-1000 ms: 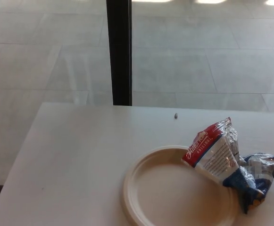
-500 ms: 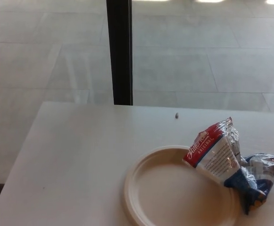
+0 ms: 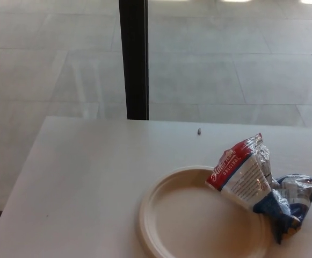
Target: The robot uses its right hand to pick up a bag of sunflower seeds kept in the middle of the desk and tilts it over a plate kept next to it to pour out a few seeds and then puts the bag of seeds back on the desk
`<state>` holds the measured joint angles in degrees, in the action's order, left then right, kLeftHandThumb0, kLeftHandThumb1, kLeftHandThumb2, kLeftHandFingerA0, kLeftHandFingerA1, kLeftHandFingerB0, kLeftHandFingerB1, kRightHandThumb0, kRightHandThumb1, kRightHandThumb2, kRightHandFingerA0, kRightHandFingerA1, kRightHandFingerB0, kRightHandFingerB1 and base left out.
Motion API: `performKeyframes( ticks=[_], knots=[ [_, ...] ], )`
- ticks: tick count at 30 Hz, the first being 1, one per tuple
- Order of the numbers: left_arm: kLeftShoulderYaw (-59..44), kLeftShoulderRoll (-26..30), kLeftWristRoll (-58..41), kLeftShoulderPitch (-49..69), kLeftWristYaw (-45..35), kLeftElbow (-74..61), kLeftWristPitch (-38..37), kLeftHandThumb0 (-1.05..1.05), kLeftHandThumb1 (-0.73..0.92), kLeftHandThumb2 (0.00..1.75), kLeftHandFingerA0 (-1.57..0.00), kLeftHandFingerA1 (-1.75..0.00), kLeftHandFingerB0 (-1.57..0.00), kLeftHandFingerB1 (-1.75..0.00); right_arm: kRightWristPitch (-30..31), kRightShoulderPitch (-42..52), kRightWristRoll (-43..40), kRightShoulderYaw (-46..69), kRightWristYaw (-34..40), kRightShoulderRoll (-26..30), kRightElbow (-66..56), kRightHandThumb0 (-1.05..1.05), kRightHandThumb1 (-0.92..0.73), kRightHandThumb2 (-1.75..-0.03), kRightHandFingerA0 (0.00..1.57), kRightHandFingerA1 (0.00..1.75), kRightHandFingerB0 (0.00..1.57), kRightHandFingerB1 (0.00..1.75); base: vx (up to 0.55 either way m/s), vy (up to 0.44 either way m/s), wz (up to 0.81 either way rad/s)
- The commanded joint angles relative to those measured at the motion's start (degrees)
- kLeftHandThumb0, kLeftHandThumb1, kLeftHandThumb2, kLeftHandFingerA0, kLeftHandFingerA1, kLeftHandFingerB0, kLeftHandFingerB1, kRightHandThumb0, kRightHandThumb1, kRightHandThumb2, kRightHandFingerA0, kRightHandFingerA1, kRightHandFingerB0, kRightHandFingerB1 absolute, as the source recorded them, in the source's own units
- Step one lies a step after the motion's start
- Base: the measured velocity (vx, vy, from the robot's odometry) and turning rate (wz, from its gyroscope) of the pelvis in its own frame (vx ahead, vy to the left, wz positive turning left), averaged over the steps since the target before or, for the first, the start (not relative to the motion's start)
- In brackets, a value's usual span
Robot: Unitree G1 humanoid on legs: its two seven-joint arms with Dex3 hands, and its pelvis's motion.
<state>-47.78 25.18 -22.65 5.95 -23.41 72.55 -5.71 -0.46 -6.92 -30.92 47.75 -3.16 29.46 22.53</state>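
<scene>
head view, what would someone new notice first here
The crumpled red, white and blue seed bag draws the eye first, lying at the right of the white desk with its red end leaning over the rim of the pale plate. The plate looks empty, and neither robot hand is in view. Farther back, a single small dark speck, perhaps a seed, lies alone on the desk, to the right of a black post in the background.

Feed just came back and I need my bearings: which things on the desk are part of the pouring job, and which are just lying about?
Part of the job:
- crinkled red, white and blue foil bag of sunflower seeds, leaning over the plate's right rim
- round cream paper plate, no seeds visible in it

Just lying about:
- small dark speck, perhaps a seed, on the white desk behind the plate
- black window post

Neither robot hand shows.
</scene>
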Motion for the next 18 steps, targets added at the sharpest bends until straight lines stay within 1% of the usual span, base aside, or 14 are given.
performKeyframes(
  ticks=[1, 2, 3, 4, 5, 6, 7, 8, 10, 11, 13, 16, 17, 18],
  knots=[
    [2.26, 1.14, 0.11, 1.58, -2.67, -0.53, -3.28, -0.71, 0.76, 0.63, -0.46, -0.53, -0.37, -0.38, 5.38, 1.06, 12.45, -22.13, -8.05, 3.97, -17.94, -0.75, -0.67, -0.77, 0.0, 0.0, 0.0, 0.14, 0.0, 0.0, 0.0],
    [2.57, 1.19, 0.45, 1.71, -2.41, -0.19, -3.54, -0.71, 0.59, 0.98, -0.4, -0.6, -0.29, -0.51, 5.22, 1.01, 17.34, -26.55, -7.7, 5.09, -18.38, -0.95, -0.66, -0.96, 0.0, 0.07, 0.0, 0.01, 0.0, 0.0, 0.0],
    [2.6, 1.14, 0.37, 1.74, -2.24, -0.23, -3.51, -0.71, 0.75, 0.63, -0.47, -0.53, -0.38, -0.39, 5.66, 0.51, 18.57, -28.87, -8.28, 5.39, -18.28, -0.93, -0.64, -0.95, 0.0, 0.07, 0.0, 0.02, 0.0, 0.0, 0.0],
    [2.47, 1.01, 0.01, 1.56, -2.28, -0.29, -2.99, -0.71, 0.59, 0.98, -0.42, -0.63, -0.32, -0.52, 5.68, -0.72, 21.92, -33.45, -8.91, 5.46, -18.12, -0.96, -0.62, -0.93, 0.0, 0.05, 0.09, 0.05, 0.0, 0.0, 0.0],
    [2.51, 1.01, -0.04, 1.52, -2.28, -0.3, -2.99, -0.71, 0.59, 0.98, -0.42, -0.63, -0.32, -0.52, 5.77, -0.7, 21.75, -33.66, -8.68, 5.66, -18.22, -0.96, -0.62, -0.93, 0.0, 0.05, 0.09, 0.05, 0.0, 0.0, 0.0],
    [2.58, 1.02, -0.05, 1.46, -2.23, -0.28, -2.98, -0.7, 0.75, 0.63, -0.46, -0.55, -0.38, -0.39, 5.09, -0.79, 22.6, -34.57, -8.69, 5.75, -17.9, -1.0, -0.63, -0.97, 0.0, 0.05, 0.11, 0.05, 0.0, 0.0, 0.0],
    [2.74, 1.03, -0.04, 1.46, -2.28, -0.34, -2.89, -0.7, 0.76, 0.62, -0.45, -0.55, -0.39, -0.39, 5.03, -1.07, 26.55, -38.52, -8.22, 5.79, -17.73, -1.04, -0.65, -0.99, 0.0, 0.01, 0.1, 0.05, 0.0, 0.0, 0.0],
    [2.83, 1.04, -0.09, 1.48, -2.34, -0.39, -2.87, -0.7, 0.76, 0.62, -0.45, -0.55, -0.39, -0.39, 5.54, -1.06, 27.5, -39.83, -7.77, 5.98, -17.99, -1.04, -0.65, -0.99, 0.0, 0.01, 0.1, 0.05, 0.0, 0.0, 0.0],
    [3.06, 1.14, 0.02, 1.59, -2.33, -0.26, -2.93, -0.69, 0.76, 0.64, -0.45, -0.55, -0.4, -0.39, 4.95, -0.96, 27.53, -41.22, -8.18, 5.88, -17.78, -1.05, -0.66, -1.0, 0.0, 0.05, 0.09, 0.02, 0.0, 0.0, 0.0],
    [3.1, 1.23, 0.03, 1.57, -2.22, 0.07, -2.98, -0.7, 0.76, 0.63, -0.48, -0.58, -0.42, -0.39, 6.08, -0.85, 27.78, -42.94, -8.22, 5.69, -18.03, -1.05, -0.65, -1.0, 0.0, 0.03, 0.08, 0.02, 0.0, 0.0, 0.0],
    [3.47, 1.34, 0.22, 1.89, -2.28, -0.05, -2.99, -0.72, 0.74, 0.63, -0.46, -0.55, -0.41, -0.39, 5.8, -0.96, 28.41, -45.35, -8.53, 5.12, -16.82, -1.05, -0.64, -1.0, 0.0, 0.0, 0.09, 0.03, 0.0, 0.0, 0.0],
    [3.63, 1.23, 0.18, 1.82, -1.75, 0.33, -2.92, -0.71, 0.74, 0.63, -0.48, -0.53, -0.41, -0.39, 6.09, -1.72, 29.93, -48.05, -8.81, 6.05, -15.4, -0.98, -0.61, -1.01, 0.0, 0.03, 0.11, 0.17, 0.0, 0.0, 0.0],
    [3.67, 1.19, 0.15, 1.84, -1.67, 0.3, -3.01, -0.71, 0.74, 0.63, -0.48, -0.53, -0.41, -0.39, 6.16, -2.02, 30.82, -48.95, -8.71, 6.47, -14.95, -0.98, -0.61, -1.01, 0.0, 0.03, 0.11, 0.17, 0.0, 0.0, 0.0],
    [3.82, 1.21, 0.18, 2.05, -1.95, 0.24, -3.06, -0.7, 0.75, 0.63, -0.47, -0.53, -0.4, -0.39, 4.69, -2.82, 32.59, -50.5, -9.15, 7.24, -13.01, -0.95, -0.6, -1.0, 0.0, 0.06, 0.12, 0.23, 0.0, 0.0, 0.0]
  ],
)
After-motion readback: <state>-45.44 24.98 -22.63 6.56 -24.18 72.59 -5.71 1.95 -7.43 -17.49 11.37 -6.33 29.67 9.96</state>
